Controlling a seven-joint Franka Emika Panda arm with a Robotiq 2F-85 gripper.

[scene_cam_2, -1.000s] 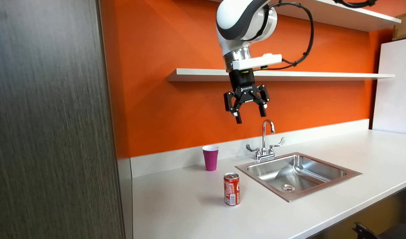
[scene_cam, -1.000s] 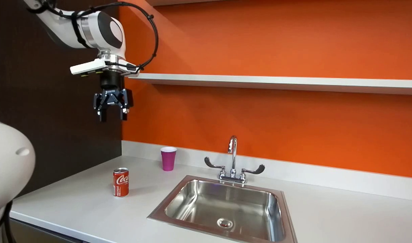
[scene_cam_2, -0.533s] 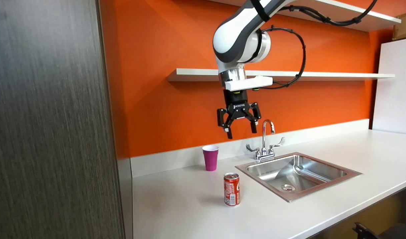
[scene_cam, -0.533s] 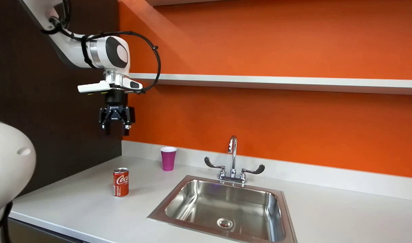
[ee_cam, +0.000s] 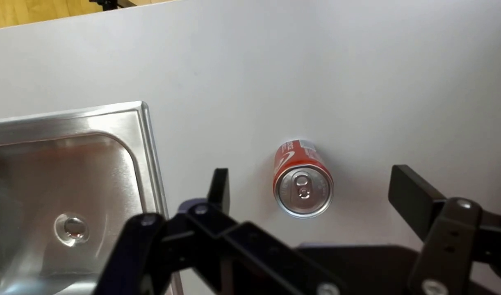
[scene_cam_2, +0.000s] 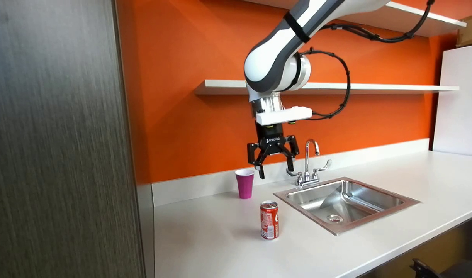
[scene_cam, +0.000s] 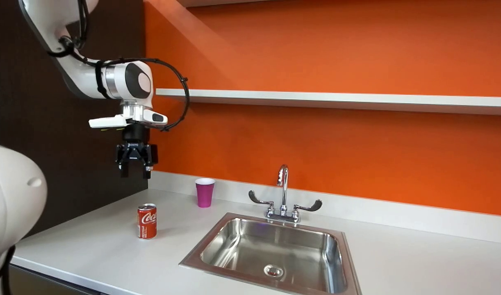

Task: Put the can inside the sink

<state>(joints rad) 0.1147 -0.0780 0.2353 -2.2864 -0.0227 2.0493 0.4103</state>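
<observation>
The can [ee_cam: 304, 191] stands upright on the tabletop [ee_cam: 217, 78], beside the sink [ee_cam: 125, 123]. The gripper [scene_cam_2: 276, 172] has its jaws spread and pointing down. In the wrist view the can shows in the gap between the jaws, with tabletop visible on either side of it. In both exterior views the jaws hang above the level of the can, apart from it. A purple cup [scene_cam_2: 245, 186] stands upright near the orange wall [scene_cam_2: 182, 135].

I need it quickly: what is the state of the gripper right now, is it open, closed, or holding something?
Gripper: open, holding nothing; its jaws stand apart, higher than the can on the counter.
</observation>
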